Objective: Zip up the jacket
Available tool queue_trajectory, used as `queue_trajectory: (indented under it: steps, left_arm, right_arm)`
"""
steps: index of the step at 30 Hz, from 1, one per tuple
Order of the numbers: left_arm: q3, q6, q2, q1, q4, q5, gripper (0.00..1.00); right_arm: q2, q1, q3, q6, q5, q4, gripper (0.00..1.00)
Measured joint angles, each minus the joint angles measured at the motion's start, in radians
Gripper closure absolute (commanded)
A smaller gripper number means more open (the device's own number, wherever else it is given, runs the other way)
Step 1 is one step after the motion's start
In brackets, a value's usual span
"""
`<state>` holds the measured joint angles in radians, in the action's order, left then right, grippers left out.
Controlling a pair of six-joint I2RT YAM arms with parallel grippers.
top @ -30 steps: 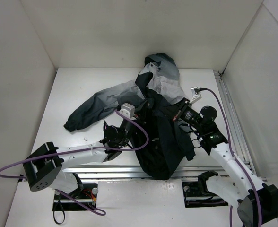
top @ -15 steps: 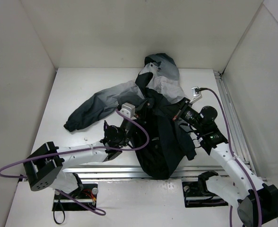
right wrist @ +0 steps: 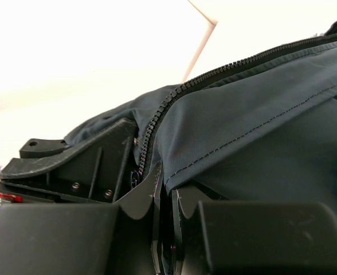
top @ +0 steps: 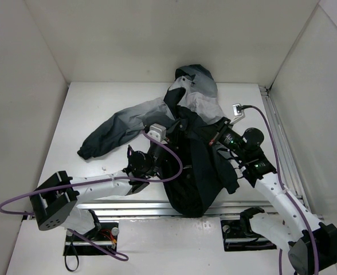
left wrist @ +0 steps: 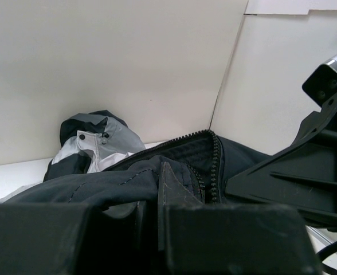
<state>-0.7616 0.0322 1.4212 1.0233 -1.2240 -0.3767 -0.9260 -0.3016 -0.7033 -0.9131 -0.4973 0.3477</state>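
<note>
The jacket [top: 194, 166] lies in a heap on the white table, hood at the back, one grey-to-charcoal sleeve [top: 120, 129] stretched left, dark hem near the front rail. My left gripper [top: 169, 130] is shut on the dark fabric by the zipper; in the left wrist view its jaws pinch a fold [left wrist: 174, 183] beside the zipper teeth [left wrist: 215, 166]. My right gripper [top: 214, 136] is shut on the jacket's front edge; in the right wrist view the fabric [right wrist: 243, 132] runs into its closed jaws next to the zipper [right wrist: 151, 129]. The two grippers face each other closely.
White walls enclose the table on three sides. A metal rail [top: 280, 143] runs along the right edge. A purple cable [top: 174, 166] loops from the left arm over the jacket. The hood [left wrist: 94, 137] sits against the back wall.
Both grippers have barely moved, with the jacket fabric held between them. The jacket's shape is nearly the same.
</note>
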Motion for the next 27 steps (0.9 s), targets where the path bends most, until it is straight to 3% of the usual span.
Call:
queue_trajectory:
  steps: [27]
  left_arm:
    - [-0.002, -0.005, 0.004, 0.010, 0.013, -0.036, 1.00]
  right_arm:
    - [0.006, 0.000, -0.004, 0.026, 0.008, -0.010, 1.00]
